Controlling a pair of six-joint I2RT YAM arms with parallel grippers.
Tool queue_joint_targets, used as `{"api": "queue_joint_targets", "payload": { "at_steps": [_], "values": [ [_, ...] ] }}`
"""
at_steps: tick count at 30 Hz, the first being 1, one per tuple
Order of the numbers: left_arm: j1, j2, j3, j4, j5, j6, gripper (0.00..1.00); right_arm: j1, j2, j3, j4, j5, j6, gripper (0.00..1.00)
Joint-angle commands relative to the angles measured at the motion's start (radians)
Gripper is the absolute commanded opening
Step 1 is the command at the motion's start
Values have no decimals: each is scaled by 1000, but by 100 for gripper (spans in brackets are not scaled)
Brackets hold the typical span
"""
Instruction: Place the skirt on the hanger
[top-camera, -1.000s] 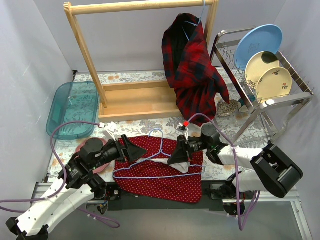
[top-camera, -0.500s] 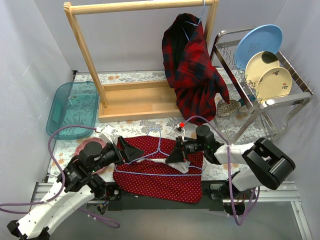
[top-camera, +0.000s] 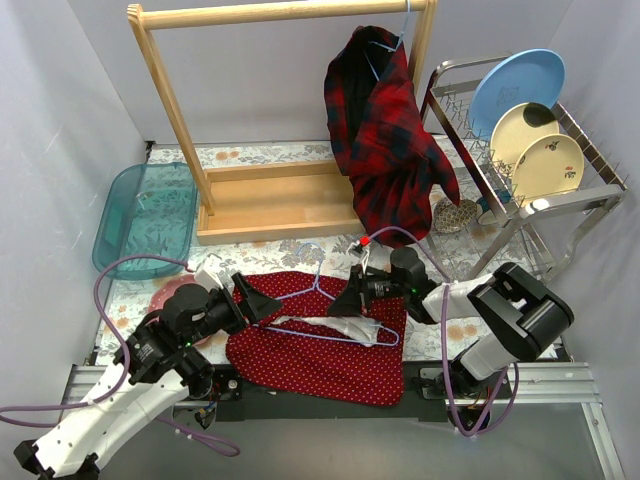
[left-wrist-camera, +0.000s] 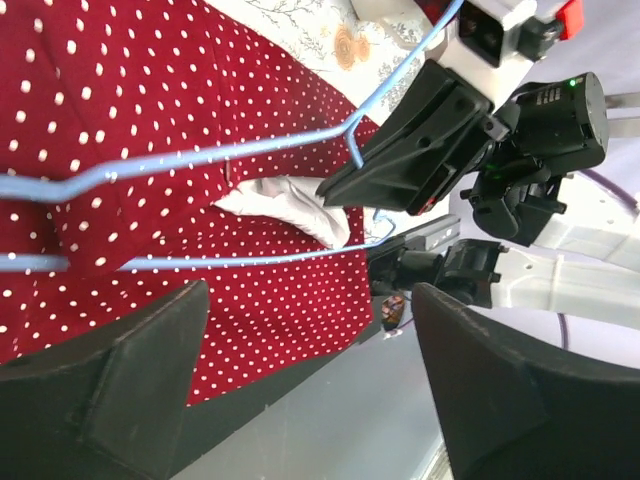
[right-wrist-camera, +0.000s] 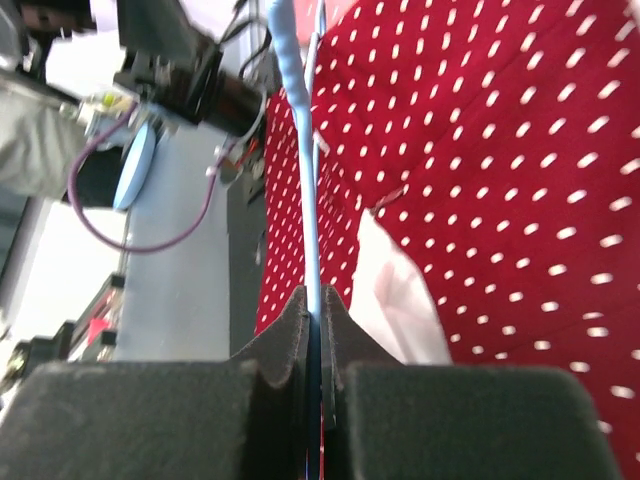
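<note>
- while the right gripper (right-wrist-camera: 315, 305) was pinched shut on the hanger (right-wrist-camera: 307, 200), what was left doing?
- left gripper (left-wrist-camera: 310, 295) had its jaws wide apart with nothing between them. it hung low over the skirt (top-camera: 320, 365), just beside the hanger's left shoulder.
- where did right hold it?
- on the thin blue wire, just right of the neck. wrist view showed the wire running straight through the closed fingers.
- and the skirt?
- flat on the table (top-camera: 250, 155) at the near edge, between the two arms. the hanger lay on top of it, hook pointing to the far side. a white lining patch (left-wrist-camera: 285, 200) showed inside the wire triangle, probably the waistband opening.
- so which step?
- my read: the hanger was being lined up over the waist and the skirt wasn't on it yet. only a fold of cloth sat over the lower wire near its left end.
- next move?
- left needed to close on the waistband edge near that lining and draw it over the hanger's left end. right needed to hold the wire steady.
- risks?
- a pinch on thin wire could let the hanger swivel. left also had to catch the right layer of cloth, and i couldn't tell the layers apart from these views.
</note>
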Motion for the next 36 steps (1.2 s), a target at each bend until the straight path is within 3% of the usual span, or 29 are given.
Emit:
{"api": "queue_joint_targets", "payload": {
  "at_steps": [1, 5, 12, 18, 20, 22, 23, 27, 32, 36],
  "values": [
    [3, 2, -4, -2, 30, -28, 78, -32, -35, 1, 53, 53, -20, 1],
    [3, 74, -38, -29, 26, -59, 75, -35, -9, 22, -7, 47, -46, 1],
    [3, 223, 8, -124, -111, -99, 84, -35, -2, 33, -43, 42, -60, 1],
    [3, 335, 39, -167, -174, -97, 84, -39, 2, 36, -46, 31, -57, 1],
    [2, 360, 41, -155, -185, -106, 76, -41, 10, 39, -46, 27, -54, 1],
    [2, 378, 19, -99, -197, -122, 73, -42, 19, 42, -44, 16, -49, 1],
    [3, 377, 4, -63, -192, -122, 67, -41, 22, 45, -44, 13, -46, 1],
    [3, 401, -36, 40, -212, -120, 65, -45, 16, 42, -44, 8, -45, 1],
    [2, 418, -42, 43, -203, -103, 59, -53, 16, 44, -37, 4, -35, 1],
    [2, 433, -36, 17, -188, -103, 62, -55, 21, 44, -35, 1, -34, 1]
  ]
}}
